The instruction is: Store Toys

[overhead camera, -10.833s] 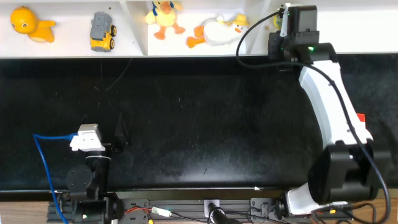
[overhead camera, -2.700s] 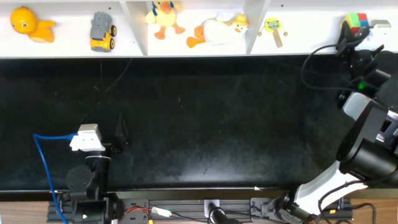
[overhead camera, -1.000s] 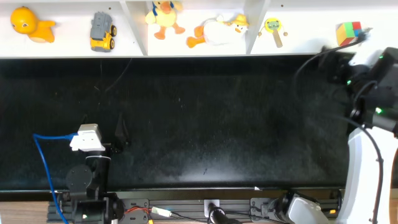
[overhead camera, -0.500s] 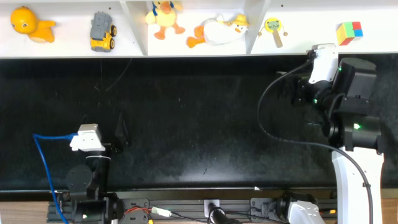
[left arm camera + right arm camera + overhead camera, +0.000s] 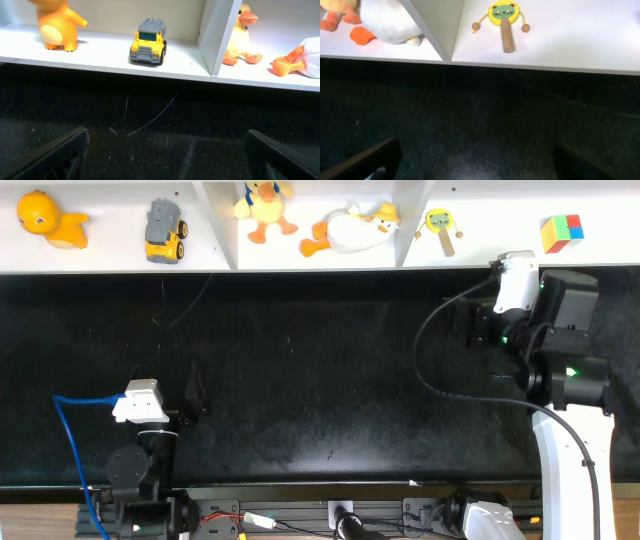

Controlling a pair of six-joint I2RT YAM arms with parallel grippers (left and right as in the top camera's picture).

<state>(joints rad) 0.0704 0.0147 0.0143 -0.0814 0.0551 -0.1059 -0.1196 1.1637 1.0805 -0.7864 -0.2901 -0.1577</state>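
Several toys stand on the white shelf (image 5: pixel 320 260) at the table's far edge: a yellow duck (image 5: pixel 52 218), a yellow and grey truck (image 5: pixel 164 230), a plush duckling (image 5: pixel 264 207), a white plush goose (image 5: pixel 352 230), a green rattle drum (image 5: pixel 438 228) and a coloured cube (image 5: pixel 560 232). My right gripper (image 5: pixel 475 170) hovers open and empty over the black mat, facing the rattle drum (image 5: pixel 505 20) and the goose (image 5: pixel 390 25). My left gripper (image 5: pixel 165 165) sits open and empty near the table's front left, facing the truck (image 5: pixel 148 41) and the yellow duck (image 5: pixel 57 22).
A black mat (image 5: pixel 320 370) covers the table between the arms and the shelf. Upright white dividers (image 5: pixel 432 30) split the shelf into compartments. A blue cable (image 5: pixel 70 425) loops beside the left arm's base.
My right arm has drawn back from the shelf's right end, leaving the coloured cube there, and swung left over the mat. The left arm has not moved.
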